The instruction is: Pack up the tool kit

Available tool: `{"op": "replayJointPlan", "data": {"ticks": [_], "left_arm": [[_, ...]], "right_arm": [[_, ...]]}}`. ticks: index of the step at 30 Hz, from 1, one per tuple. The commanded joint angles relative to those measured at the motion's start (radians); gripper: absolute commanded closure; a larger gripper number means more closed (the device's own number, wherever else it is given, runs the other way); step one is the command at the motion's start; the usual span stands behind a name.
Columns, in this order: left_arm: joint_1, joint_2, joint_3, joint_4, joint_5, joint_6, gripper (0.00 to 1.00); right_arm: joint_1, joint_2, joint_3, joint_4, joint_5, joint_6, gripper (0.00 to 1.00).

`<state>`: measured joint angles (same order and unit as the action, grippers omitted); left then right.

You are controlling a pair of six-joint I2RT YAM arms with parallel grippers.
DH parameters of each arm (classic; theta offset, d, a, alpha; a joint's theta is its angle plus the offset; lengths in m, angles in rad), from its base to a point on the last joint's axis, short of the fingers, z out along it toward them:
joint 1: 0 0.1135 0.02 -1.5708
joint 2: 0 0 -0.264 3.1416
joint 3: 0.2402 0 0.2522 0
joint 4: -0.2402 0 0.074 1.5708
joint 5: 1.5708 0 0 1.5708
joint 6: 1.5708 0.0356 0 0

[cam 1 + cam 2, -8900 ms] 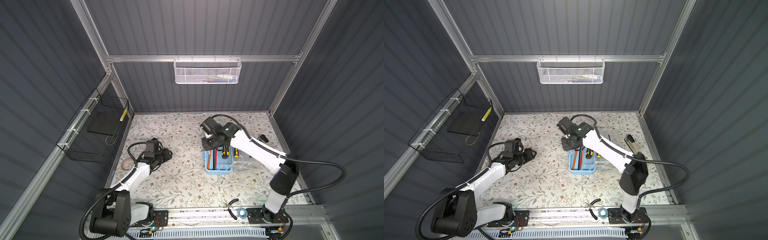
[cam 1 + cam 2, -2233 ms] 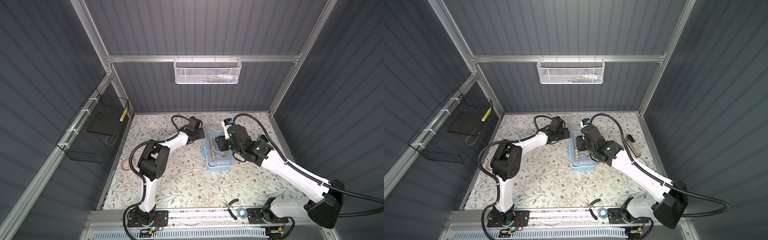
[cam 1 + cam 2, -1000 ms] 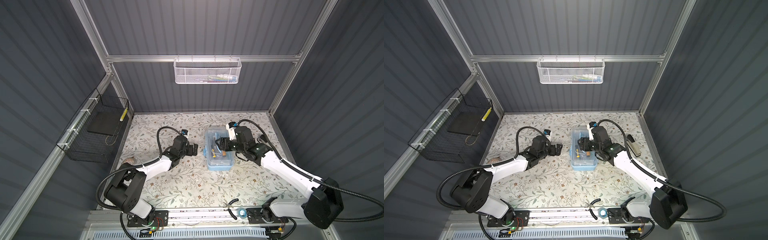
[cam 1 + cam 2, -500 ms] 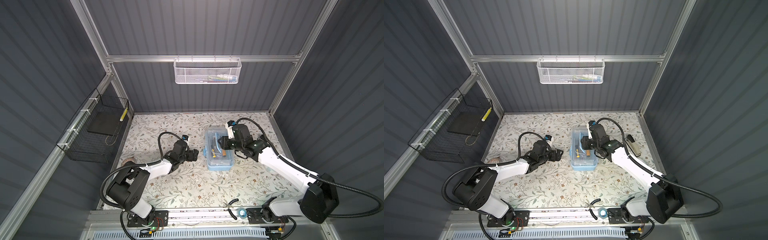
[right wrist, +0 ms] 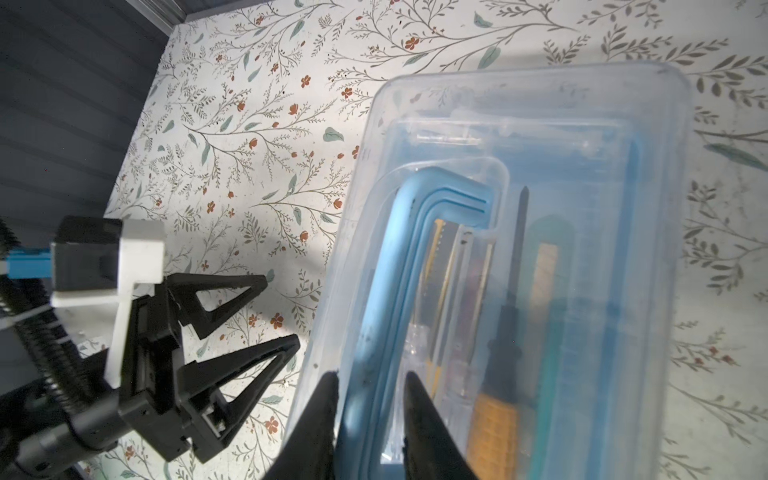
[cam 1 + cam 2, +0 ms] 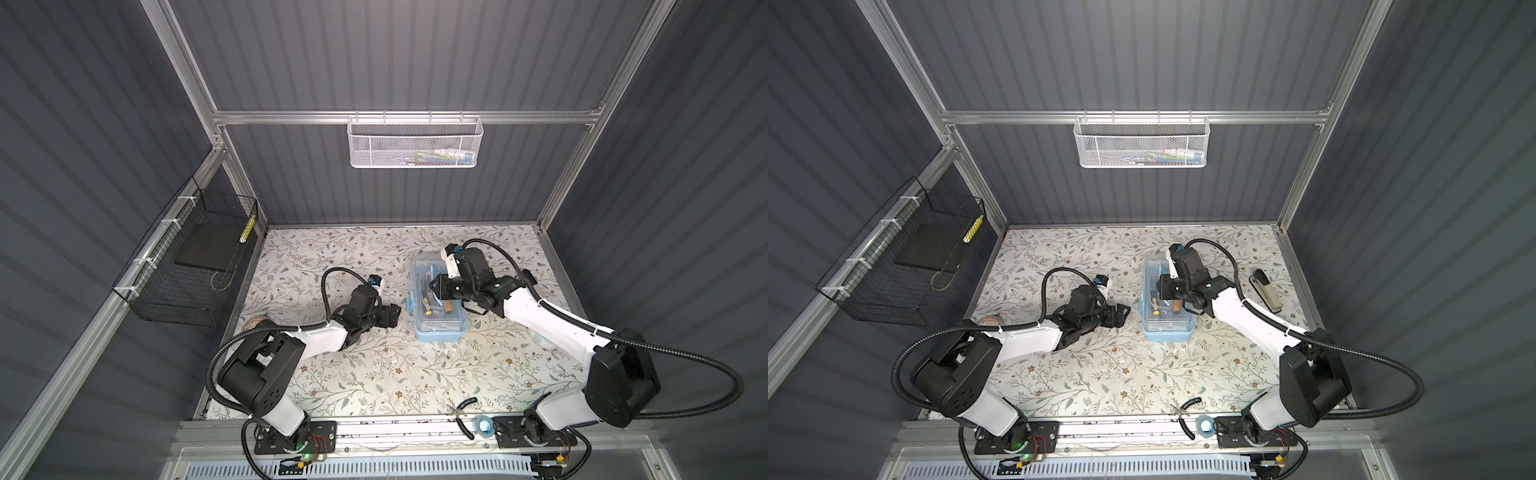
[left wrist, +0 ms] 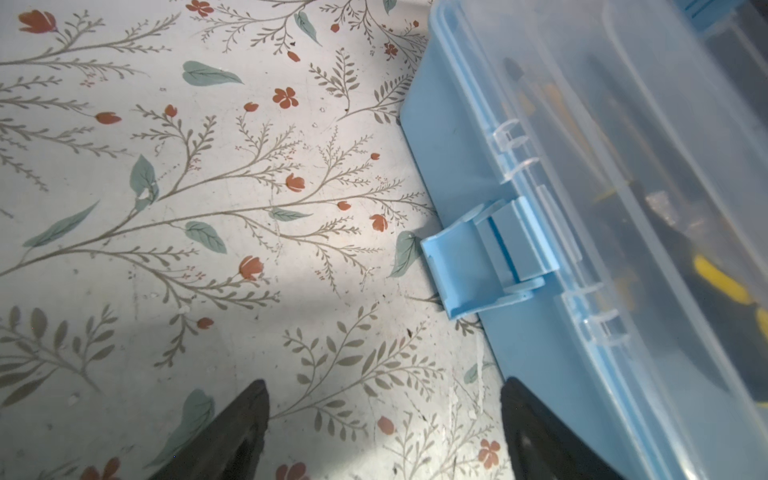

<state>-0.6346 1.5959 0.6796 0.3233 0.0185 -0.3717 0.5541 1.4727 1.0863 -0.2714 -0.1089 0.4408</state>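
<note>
On the flowered table [image 6: 374, 374], nearest the arm bases, the left gripper [image 6: 394, 318] lies low with its jaws spread wide and nothing between them. It points at the tool kit [image 6: 440, 332] from just beside it without touching. The kit sits flat near the middle of the table, with its clear lid down over the light-blue box. On the side facing that gripper, the blue latch [image 7: 478, 266] juts outward, apparently not snapped home.

The right gripper [image 5: 369, 376] reaches over the lid from beyond the kit, its jaws closing but not yet gripping one leg of the blue handle [image 5: 415, 232], which lies folded in the lid's recess. A black screwdriver [image 5: 509, 316] and an orange-handled tool [image 5: 494, 419] show through the plastic.

The box looks light, stiff and thin-walled, with a slick lid. The loose tools would likely slide and rattle if it tips. The handle is the natural hold, but with the latch loose a lift there may only raise the lid.

On the far wall hangs the white mesh basket [image 6: 415, 143].
</note>
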Motion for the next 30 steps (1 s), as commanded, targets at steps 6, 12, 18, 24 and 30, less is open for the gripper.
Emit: {"op": "replayJointPlan", "data": {"ticks": [6, 12, 18, 24, 30], "left_arm": [[-0.023, 0.033, -0.022, 0.034, -0.024, -0.006, 0.13], [-0.027, 0.044, -0.019, 0.04, -0.023, -0.004, 0.13], [-0.042, 0.046, -0.034, 0.063, -0.031, 0.001, 0.13], [-0.093, 0.033, -0.072, 0.119, -0.088, 0.037, 0.08], [-0.135, 0.055, -0.113, 0.213, -0.124, 0.071, 0.04]], "right_arm": [[0.003, 0.041, 0.036, 0.011, -0.069, 0.025, 0.74], [0.002, 0.078, 0.039, 0.016, -0.091, 0.04, 0.74], [-0.012, 0.026, 0.032, 0.007, -0.087, 0.045, 0.73], [-0.068, -0.085, -0.025, 0.041, -0.11, 0.071, 0.72], [-0.11, -0.103, -0.058, 0.049, -0.117, 0.069, 0.7]]}}
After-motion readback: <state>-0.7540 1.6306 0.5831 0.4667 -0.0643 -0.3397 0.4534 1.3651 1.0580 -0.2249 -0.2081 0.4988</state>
